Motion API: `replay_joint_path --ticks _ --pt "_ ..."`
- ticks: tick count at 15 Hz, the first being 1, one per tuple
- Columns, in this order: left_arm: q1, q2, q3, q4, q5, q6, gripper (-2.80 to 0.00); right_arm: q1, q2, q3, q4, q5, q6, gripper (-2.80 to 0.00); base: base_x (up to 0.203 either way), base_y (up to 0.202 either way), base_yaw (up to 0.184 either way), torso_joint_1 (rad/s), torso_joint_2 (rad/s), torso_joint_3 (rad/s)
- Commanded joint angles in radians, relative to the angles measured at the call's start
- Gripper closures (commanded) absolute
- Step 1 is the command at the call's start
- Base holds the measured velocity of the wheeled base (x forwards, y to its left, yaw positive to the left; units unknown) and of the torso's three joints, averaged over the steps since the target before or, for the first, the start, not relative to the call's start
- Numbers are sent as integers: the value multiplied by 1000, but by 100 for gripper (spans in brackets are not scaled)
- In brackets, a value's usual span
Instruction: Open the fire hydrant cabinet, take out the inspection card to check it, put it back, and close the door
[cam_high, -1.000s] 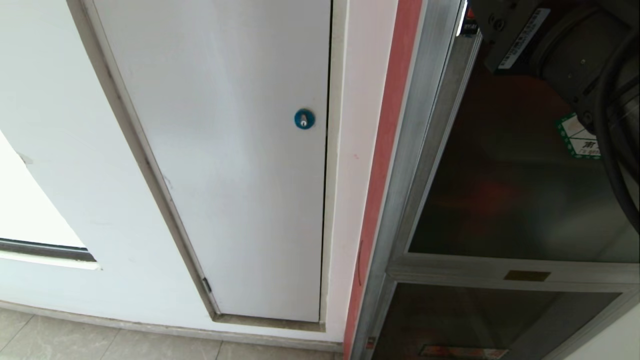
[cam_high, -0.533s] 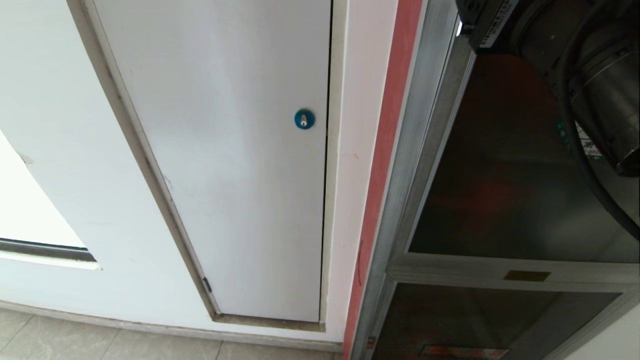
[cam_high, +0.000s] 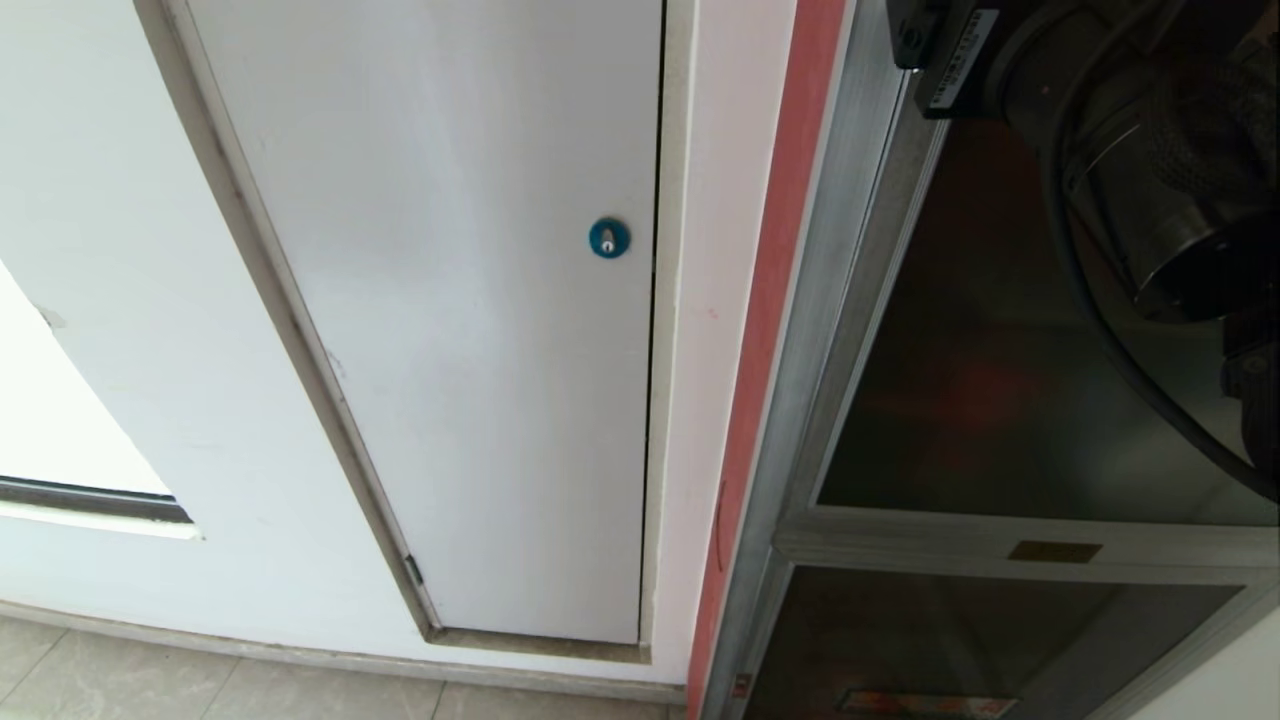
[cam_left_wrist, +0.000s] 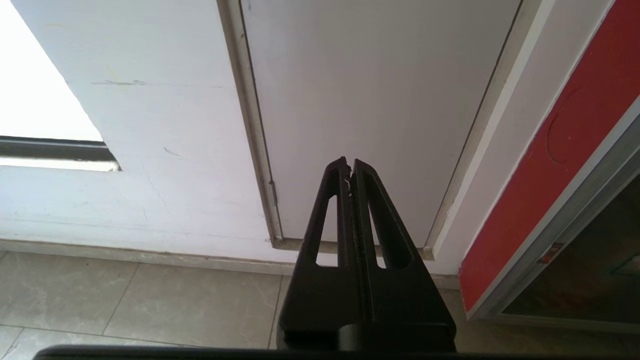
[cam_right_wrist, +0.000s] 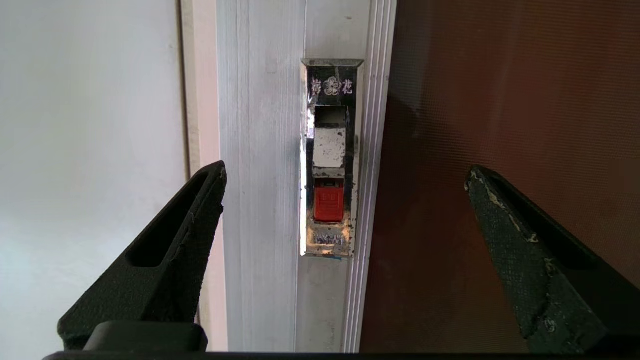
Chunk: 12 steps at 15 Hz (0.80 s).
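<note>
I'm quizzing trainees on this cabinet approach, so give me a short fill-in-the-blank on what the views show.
1. The right claw faces the latch with its jaws ____.
2. The button inside the latch is ____.
3. The left claw is ____, parked well above the floor.
4. The round lock on the white panel door is ____.

Missing words: open; red; shut; blue
</note>
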<state>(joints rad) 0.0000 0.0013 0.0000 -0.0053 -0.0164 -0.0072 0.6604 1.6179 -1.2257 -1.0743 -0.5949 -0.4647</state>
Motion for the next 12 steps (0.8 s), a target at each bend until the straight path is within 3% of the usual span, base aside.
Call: replay_joint_path --ticks 1,5,6,12 --pt "0 0 0 0 0 0 0 -7 7 -4 -7 -3 -3 -280 0 0 0 0 0 0" --pt "0 0 0 -1 0 0 0 -18 14 -32 -4 3 -3 -280 0 0 0 0 0 0" --pt "0 0 0 0 0 0 0 -22 14 -35 -4 4 -3 0 0 0 0 0 0 0" --pt "0 0 0 -1 0 0 0 -33 27 -64 33 7 -3 0 0 0 0 0 0 0"
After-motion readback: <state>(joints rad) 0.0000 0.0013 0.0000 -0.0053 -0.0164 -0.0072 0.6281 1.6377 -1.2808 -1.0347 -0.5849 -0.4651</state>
